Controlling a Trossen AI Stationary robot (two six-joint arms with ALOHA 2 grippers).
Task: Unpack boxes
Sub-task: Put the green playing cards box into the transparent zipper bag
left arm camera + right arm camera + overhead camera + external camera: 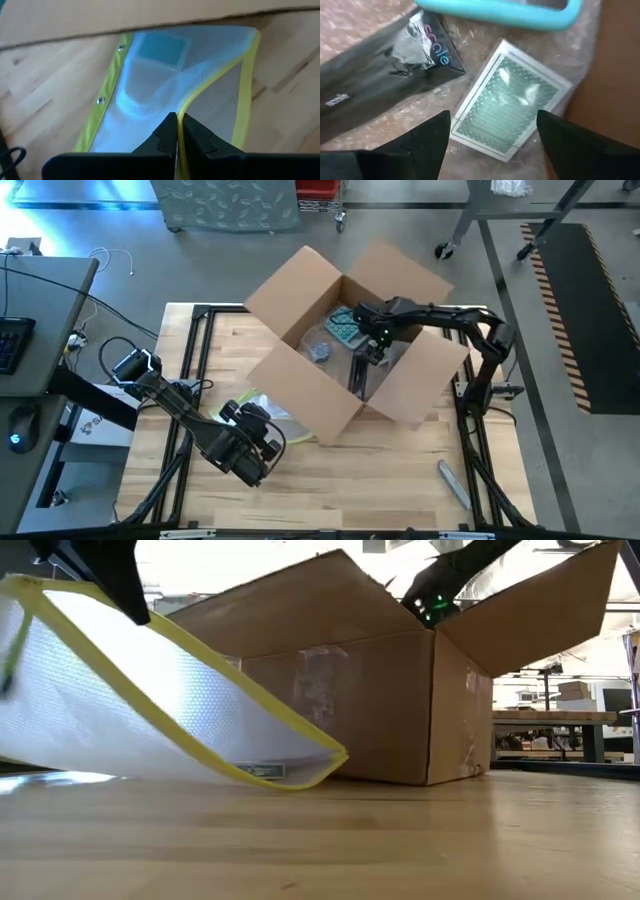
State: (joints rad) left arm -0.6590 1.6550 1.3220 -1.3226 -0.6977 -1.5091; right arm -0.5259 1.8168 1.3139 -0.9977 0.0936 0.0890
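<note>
The turquoise item beyond the right gripper is cut off by the frame edge; the black packet's lettering reads "scale".

Brown corrugated cardboard carton, largest item on the wooden table, set diagonally toward the far middle. Sits upright on its base. Top open, all flaps folded outward. Clear tape strips on the side walls and corner in the low view. Inside: bubble wrap and several small packaged items.
</note>
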